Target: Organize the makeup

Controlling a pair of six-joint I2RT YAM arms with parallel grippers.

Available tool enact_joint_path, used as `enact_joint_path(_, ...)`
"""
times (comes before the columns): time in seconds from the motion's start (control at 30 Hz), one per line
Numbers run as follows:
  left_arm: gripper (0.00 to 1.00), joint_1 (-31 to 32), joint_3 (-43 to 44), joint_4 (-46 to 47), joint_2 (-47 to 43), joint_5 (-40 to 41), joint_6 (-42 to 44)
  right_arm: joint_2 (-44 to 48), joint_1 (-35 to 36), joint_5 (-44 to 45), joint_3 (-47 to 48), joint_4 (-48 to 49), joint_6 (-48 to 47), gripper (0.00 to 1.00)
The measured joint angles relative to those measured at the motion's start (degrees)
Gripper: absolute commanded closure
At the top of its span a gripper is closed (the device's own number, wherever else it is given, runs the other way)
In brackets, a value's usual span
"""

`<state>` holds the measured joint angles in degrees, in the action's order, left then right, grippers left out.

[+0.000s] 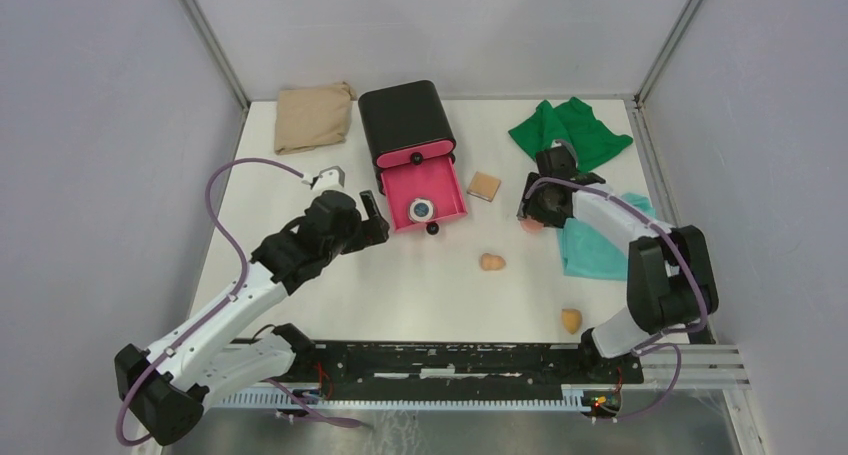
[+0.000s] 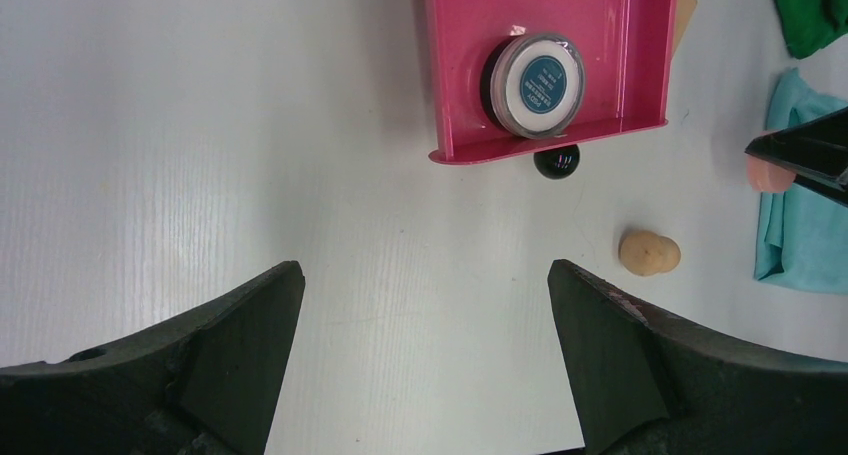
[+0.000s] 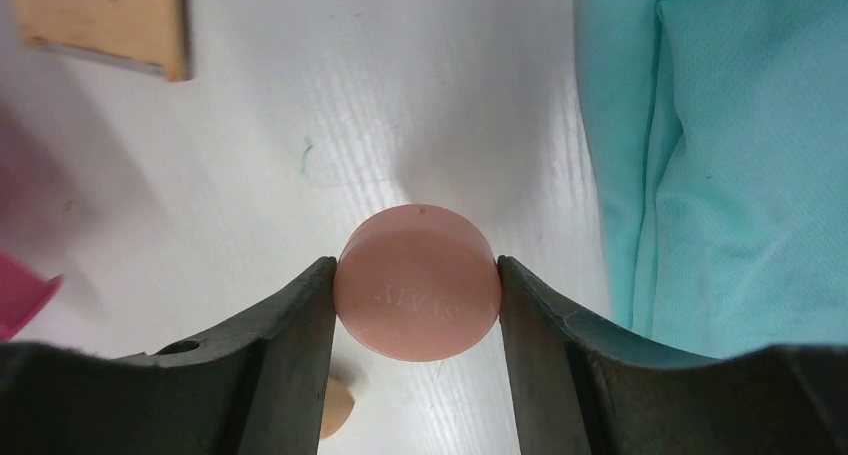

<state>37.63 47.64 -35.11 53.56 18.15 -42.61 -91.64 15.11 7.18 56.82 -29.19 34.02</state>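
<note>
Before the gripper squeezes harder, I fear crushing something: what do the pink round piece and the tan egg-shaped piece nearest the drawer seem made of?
The pink round piece looks like matte hard plastic or dense silicone: crisp rim, raised lettering, no dent where gripped. The tan egg-shaped piece looks like soft foam sponge: dull, rounded, waisted.

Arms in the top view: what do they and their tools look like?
The left arm and right arm have white links with bulky black joints. A thin purple cable loops loosely along each. The left tool and right tool each have two broad matte black fingers.
</note>
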Motion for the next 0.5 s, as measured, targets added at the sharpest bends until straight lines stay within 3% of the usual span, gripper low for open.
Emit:
enact_joint_path(0.23,0.01,0.00,-0.26,-0.37,-1.90,2.45,-0.68,9.18,5.66,-1.81,2.84,-2.34,0.85,0.46)
enact_joint_path(0.5,0.01,-0.72,-2.12,-1.86,-2.51,2.80,-1.73,2.75,19.54,-1.90,16.94,-2.32,1.92,0.45)
